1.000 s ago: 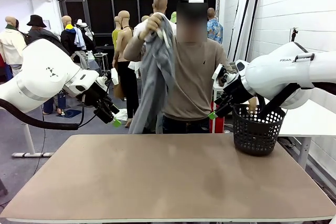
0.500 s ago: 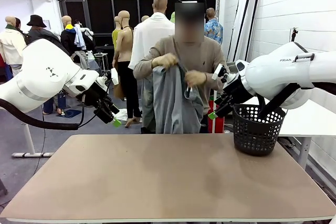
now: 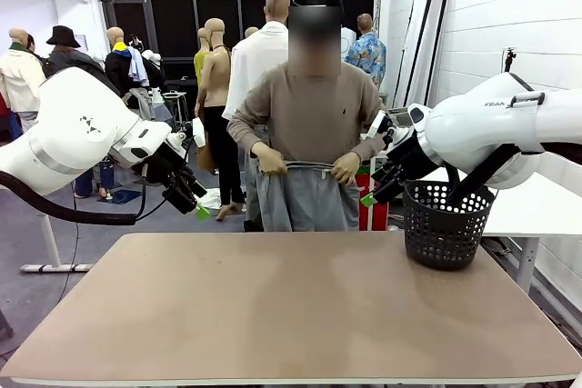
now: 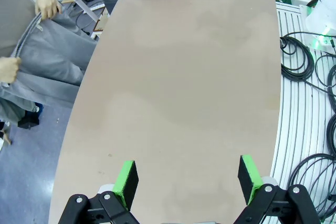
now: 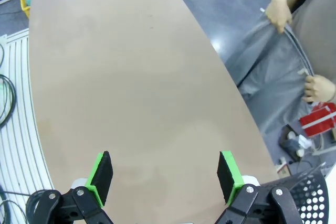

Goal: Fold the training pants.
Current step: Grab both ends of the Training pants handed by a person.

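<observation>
- Tan table (image 3: 273, 315) bore dark mesh basket (image 3: 443, 224) at far-right corner.
- Person (image 3: 314, 106) behind far edge held training pants (image 3: 309, 202) by waistband.
- L gripper (image 4: 187, 180) & R gripper (image 5: 165, 176) hung w/ jaws apart.

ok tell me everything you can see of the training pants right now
The training pants are light grey and look like soft, limp jersey. They hang upright at the far side of the table, behind its far edge and not resting on it. The person's hands pinch the waistband at both ends and pull it into a nearly straight horizontal line at hip height. The fabric drops smoothly from there, with a few soft vertical folds. The table edge hides the lower legs.
</observation>
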Controlling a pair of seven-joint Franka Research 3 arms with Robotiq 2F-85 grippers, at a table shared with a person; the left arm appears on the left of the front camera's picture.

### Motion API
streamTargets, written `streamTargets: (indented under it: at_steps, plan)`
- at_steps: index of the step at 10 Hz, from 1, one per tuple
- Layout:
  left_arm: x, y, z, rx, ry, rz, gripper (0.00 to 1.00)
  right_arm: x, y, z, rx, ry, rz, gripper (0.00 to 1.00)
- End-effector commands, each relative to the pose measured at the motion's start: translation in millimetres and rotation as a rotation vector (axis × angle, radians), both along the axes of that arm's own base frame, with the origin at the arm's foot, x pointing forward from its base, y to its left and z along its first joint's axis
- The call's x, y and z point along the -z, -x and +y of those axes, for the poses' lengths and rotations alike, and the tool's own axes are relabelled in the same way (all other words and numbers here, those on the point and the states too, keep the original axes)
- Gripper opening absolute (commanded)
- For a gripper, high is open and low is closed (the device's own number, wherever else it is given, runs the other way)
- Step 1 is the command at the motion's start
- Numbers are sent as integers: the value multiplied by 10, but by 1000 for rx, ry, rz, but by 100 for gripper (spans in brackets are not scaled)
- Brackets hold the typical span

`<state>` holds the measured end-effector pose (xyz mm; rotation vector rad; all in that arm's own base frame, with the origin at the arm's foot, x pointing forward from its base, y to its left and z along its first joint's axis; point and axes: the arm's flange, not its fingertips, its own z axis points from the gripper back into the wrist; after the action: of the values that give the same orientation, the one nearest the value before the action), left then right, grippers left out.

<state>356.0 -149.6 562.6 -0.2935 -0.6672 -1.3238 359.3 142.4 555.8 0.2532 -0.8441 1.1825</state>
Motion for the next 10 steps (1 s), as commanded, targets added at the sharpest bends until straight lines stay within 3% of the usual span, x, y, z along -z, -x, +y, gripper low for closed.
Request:
streamTargets:
  at_steps: [1,10]
  plan:
    - [-7,-13,19,13,13,7,100,6,-7,-6,-10,4,-2,100]
    - [-7,-13,19,13,13,7,100,6,-7,-6,-10,4,-2,100]
